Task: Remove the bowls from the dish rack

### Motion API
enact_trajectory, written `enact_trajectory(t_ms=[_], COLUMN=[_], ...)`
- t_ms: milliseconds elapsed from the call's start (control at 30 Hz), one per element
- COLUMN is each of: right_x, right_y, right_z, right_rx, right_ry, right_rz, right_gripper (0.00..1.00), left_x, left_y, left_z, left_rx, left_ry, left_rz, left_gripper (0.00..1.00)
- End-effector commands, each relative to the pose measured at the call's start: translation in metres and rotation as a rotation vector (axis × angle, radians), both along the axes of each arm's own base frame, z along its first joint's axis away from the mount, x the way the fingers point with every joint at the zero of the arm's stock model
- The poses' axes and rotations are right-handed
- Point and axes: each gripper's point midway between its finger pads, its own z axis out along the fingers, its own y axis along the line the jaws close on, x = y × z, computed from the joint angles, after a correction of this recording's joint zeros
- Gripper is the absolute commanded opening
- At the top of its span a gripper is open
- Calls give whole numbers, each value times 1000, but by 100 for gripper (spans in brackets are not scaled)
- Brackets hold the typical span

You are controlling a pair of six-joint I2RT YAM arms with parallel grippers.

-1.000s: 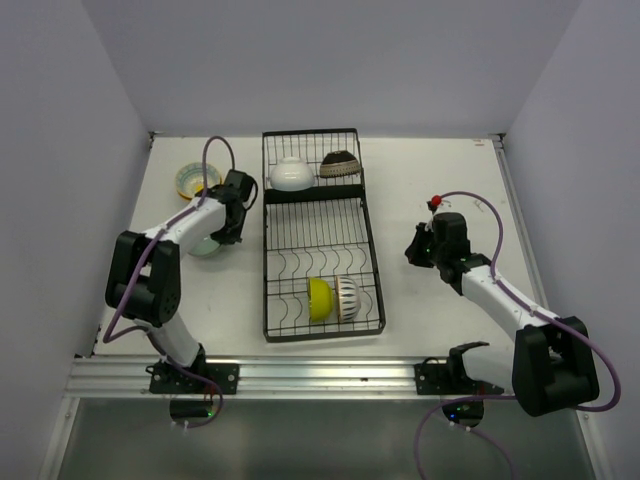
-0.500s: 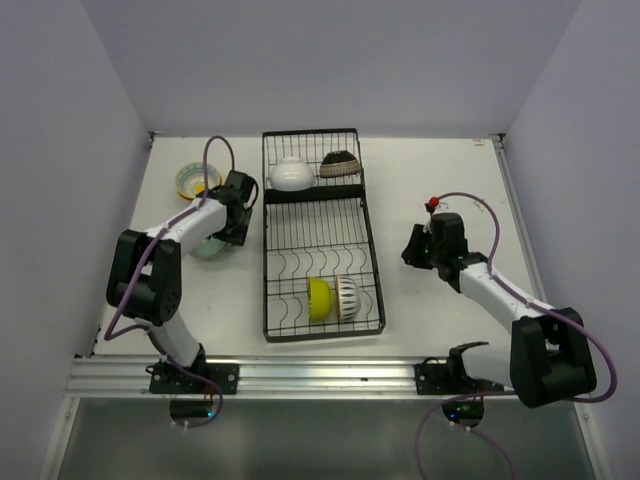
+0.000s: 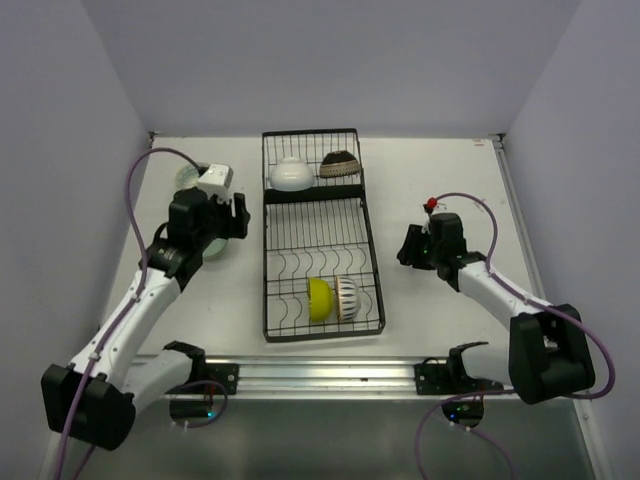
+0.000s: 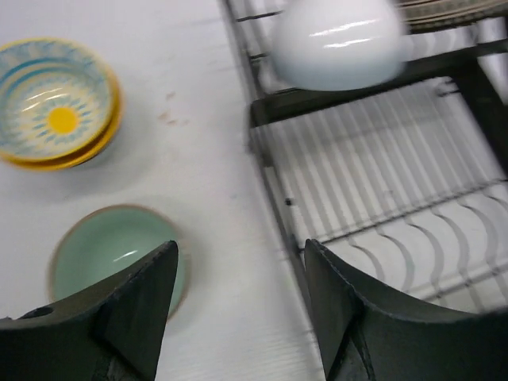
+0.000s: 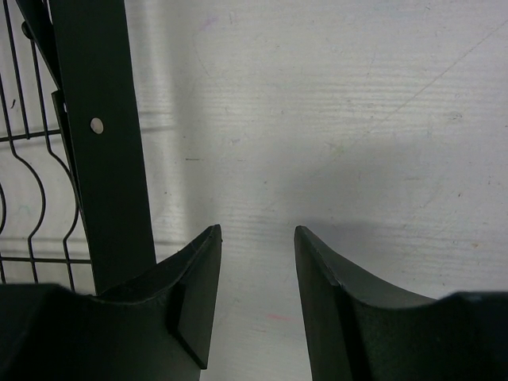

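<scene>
Since these look like glazed bowls, stiff, smooth and apt to chip, each is best pinched at the rim, one finger inside. Four stand in the dish rack [image 3: 315,198]: a white bowl [image 4: 337,44] and a dark patterned bowl [image 3: 340,163] just beside each other in the far section, a yellow-green bowl [image 3: 319,299] and a striped bowl [image 3: 346,297] on edge among the near dividers, seemingly touching. The left pincer [image 4: 242,317] gapes wide and empty over the worktop [image 3: 430,180], above a pale green bowl [image 4: 115,258] near a patterned stack [image 4: 57,113]. The right pincer [image 5: 258,302], half open, holds nothing, low beside the rack's right side, whose frame blocks a straight reach
</scene>
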Motion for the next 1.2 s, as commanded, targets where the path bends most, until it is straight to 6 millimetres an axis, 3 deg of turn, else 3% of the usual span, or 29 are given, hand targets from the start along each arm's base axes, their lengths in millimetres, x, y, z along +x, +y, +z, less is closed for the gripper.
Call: enact_trajectory(t_ms=[0,33,67,100,167,333,500,700,800,1000,1167], right_x=[9,9,9,9,10,-1,-8,-6,-8,-13,-16], right_y=[3,2,0,-2,-6,-16,-15,14,22,26,22], right_z=[20,20,22,27,33,45,55,82,79,78,80], right_rx=[5,0,-5,-13,-36,-71,-33,95,112,103,99], right_ry=[-54,-60,-67,-77,-83,-97,-151,-189,-174,-173,-170], right_rz=[8,6,-1,-3,-12,-30,-39,57,67,69,48], right_gripper=[46,46,47,47,47,48,46,41,40,42,50], left_x=[-23,-27,-41,-44,-61,-86,-82,-80,-79,-102,-121], left_y=[-88,-102,-123,-137,-159,-178,-172,-172,-169,-165,-161], left_z=[18,24,16,25,18,23,18,4,-2,-32,-20], left_rx=[-334,-383,-455,-481,-535,-549,-500,-470,-454,-528,-650], left_ry=[-87,-95,-15,-27,54,75,86,148,165,306,290], left_rz=[-421,-502,-600,-668,-779,-877,-800,-776,-739,-675,-624], left_gripper=[68,68,66,63,62,62,63,62,63,64,68])
